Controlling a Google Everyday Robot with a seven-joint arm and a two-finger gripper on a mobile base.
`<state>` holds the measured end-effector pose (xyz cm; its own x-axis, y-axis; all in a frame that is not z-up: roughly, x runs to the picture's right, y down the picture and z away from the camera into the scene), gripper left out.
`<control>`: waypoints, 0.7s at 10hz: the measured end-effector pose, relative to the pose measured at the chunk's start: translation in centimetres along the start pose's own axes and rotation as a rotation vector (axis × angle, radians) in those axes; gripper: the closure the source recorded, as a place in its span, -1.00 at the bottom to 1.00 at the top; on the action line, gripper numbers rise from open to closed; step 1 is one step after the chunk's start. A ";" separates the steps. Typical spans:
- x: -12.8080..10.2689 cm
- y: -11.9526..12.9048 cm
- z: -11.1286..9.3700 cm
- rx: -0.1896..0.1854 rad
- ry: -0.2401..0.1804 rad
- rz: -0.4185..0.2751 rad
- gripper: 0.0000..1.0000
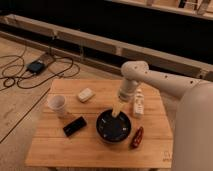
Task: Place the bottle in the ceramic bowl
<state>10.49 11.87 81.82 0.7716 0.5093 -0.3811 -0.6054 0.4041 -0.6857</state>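
While the end effector [118,109], grip impossible to tell, hangs over the ceramic bowl [102,131], the bottle [138,103] lies alongside.

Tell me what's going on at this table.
A robot arm reaches over the wooden table, with its end effector at the far rim of the black ceramic bowl. The white bottle sits on the table beside the bowl, next to the arm, not in it. A white cup, a white block, a black flat object and a red object lie around them.
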 end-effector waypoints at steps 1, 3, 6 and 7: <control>0.6 -1.3 -0.1 0.017 0.007 0.038 -0.60; 2.4 -4.9 -0.9 0.077 0.022 0.147 -0.60; 4.7 -7.9 -2.2 0.146 0.037 0.245 -0.60; 5.4 -8.6 -2.3 0.166 0.047 0.268 -0.60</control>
<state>20.38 9.37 84.22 0.5863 0.5801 -0.5655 -0.8089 0.3806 -0.4482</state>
